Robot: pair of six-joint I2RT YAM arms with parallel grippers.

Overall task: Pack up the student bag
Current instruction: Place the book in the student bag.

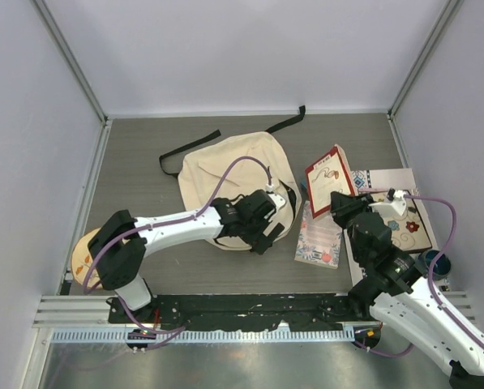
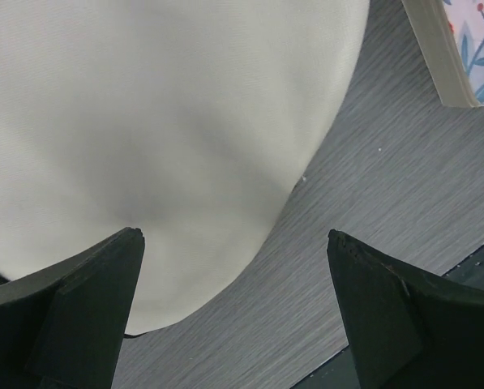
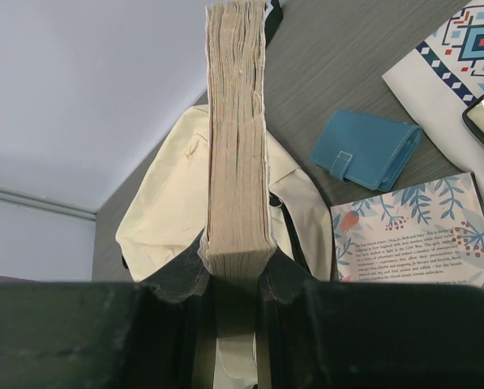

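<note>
The student bag (image 1: pixel 225 166) is laid flat on the tabletop (image 1: pixel 144 138). The left hand (image 2: pixel 235 237) is spread open over its edge — a book (image 3: pixel 237 121) is clamped in the right hand (image 3: pixel 237 271).

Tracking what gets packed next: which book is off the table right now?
The red-bordered book, clamped on edge in the right jaws; the floral-cover book lies flat on the table.

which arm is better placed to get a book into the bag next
Right: right end effector grips the red book beside the student bag; left end effector hangs open and empty over the bag.
</note>
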